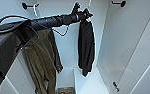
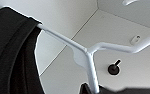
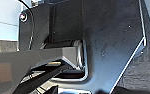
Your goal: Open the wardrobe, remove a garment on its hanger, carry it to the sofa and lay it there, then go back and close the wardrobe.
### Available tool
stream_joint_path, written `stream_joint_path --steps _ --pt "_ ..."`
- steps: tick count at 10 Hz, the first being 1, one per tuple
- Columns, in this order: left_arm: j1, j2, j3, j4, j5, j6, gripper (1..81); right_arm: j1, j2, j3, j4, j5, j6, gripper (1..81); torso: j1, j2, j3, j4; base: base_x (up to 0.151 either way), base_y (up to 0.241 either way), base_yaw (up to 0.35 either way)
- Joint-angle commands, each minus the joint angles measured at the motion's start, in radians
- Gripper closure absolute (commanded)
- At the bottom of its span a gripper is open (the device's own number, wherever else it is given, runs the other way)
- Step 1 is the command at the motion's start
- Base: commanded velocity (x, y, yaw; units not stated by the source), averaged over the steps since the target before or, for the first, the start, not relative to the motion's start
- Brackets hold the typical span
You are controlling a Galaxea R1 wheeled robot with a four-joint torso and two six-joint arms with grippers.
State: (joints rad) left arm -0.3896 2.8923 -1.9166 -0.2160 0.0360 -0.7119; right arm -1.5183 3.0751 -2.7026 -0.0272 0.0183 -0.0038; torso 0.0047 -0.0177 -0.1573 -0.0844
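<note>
My left jaws (image 1: 82, 13) sit at the white hanger (image 2: 91, 53) atop the black top (image 1: 86, 45) inside the open wardrobe (image 1: 123, 37); they hold the hanger. Olive jacket (image 1: 42, 57) hangs beside.

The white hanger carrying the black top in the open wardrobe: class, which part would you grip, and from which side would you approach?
Grip the hanger at its neck, where the two thin arms meet below the hook; it is the one bare, rigid part, since the black top drapes limply over the shoulders. Come in from the open front of the wardrobe, probably as the left arm is placed, clear of the olive jacket.
</note>
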Motion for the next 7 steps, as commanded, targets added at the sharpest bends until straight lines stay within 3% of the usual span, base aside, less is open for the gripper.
stream_joint_path --steps 1,5,7 --pt "-0.179 0.024 -0.010 0.047 -0.018 0.019 81.1 0.025 0.003 0.008 0.004 -0.064 -0.004 1.0 0.000 0.000 0.000 0.000 0.000 0.000 0.000" --pt "-0.055 0.045 0.111 0.033 -0.069 -0.012 81.1 0.022 0.004 0.009 0.001 -0.037 -0.004 1.0 0.000 0.000 0.000 -0.001 0.000 0.000 0.000" --pt "-0.036 0.039 0.175 0.035 -0.091 -0.011 81.1 0.019 0.004 0.018 0.001 -0.035 -0.004 1.0 0.000 0.000 0.066 -0.001 0.000 0.000 0.000"
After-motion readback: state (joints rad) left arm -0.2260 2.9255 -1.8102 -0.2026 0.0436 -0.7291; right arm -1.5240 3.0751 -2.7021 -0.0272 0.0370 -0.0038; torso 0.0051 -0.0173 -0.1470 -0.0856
